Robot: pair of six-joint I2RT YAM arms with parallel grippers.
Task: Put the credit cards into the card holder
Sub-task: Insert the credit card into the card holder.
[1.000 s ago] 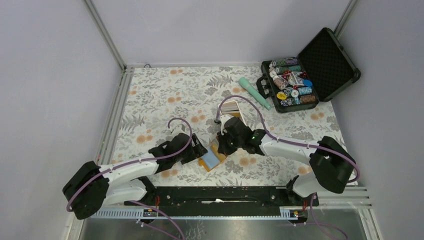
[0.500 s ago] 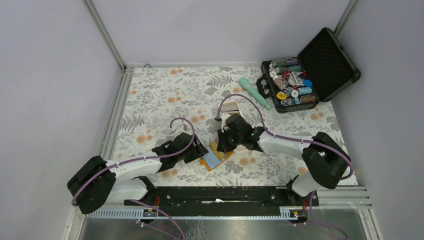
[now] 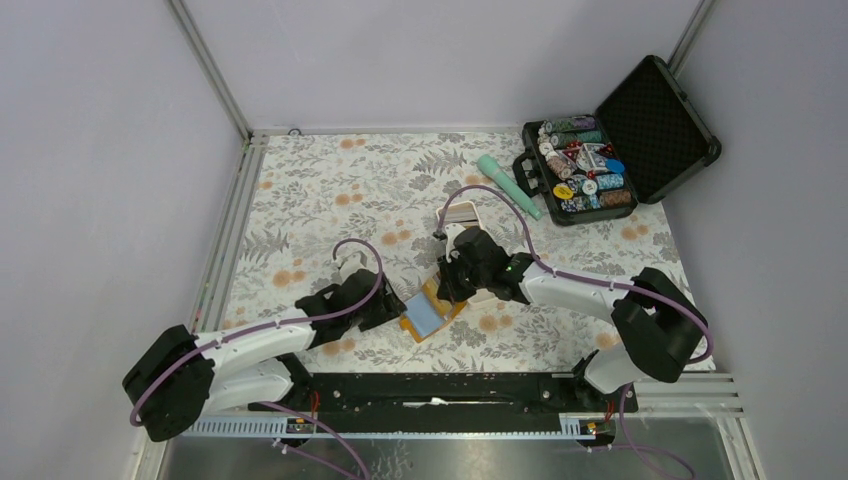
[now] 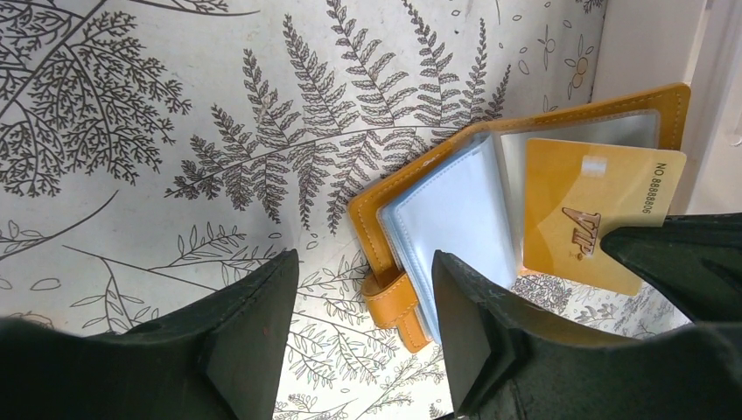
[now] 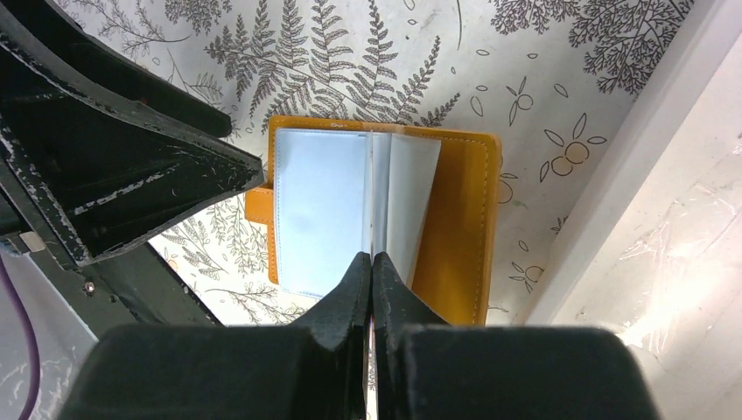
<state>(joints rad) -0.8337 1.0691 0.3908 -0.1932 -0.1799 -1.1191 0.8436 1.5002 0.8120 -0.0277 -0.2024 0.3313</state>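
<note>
Left pincer (image 4: pixel 366 271) just narrowed a bit, still open and empty beside the open holder (image 4: pixel 442 219) lying on the worktop (image 4: pixel 175 131). Right pincer (image 5: pixel 372 262) pinches the tan card (image 4: pixel 595 219) at its pockets, so I'd guess insertion's close.

Orange card holder (image 4: pixel 455 219) with pale blue clear pockets, just ahead of the black left end effector (image 4: pixel 363 306). Gold-tan credit card (image 4: pixel 595 219) at the black right end effector (image 5: pixel 370 271); carries darker VIP lettering. White bench (image 3: pixel 330 190) printed with grey ferns and orange blossoms. Well beyond both: black case (image 3: pixel 655 115) of multicoloured chips (image 3: pixel 585 165), teal cylinder (image 3: pixel 508 185).
</note>
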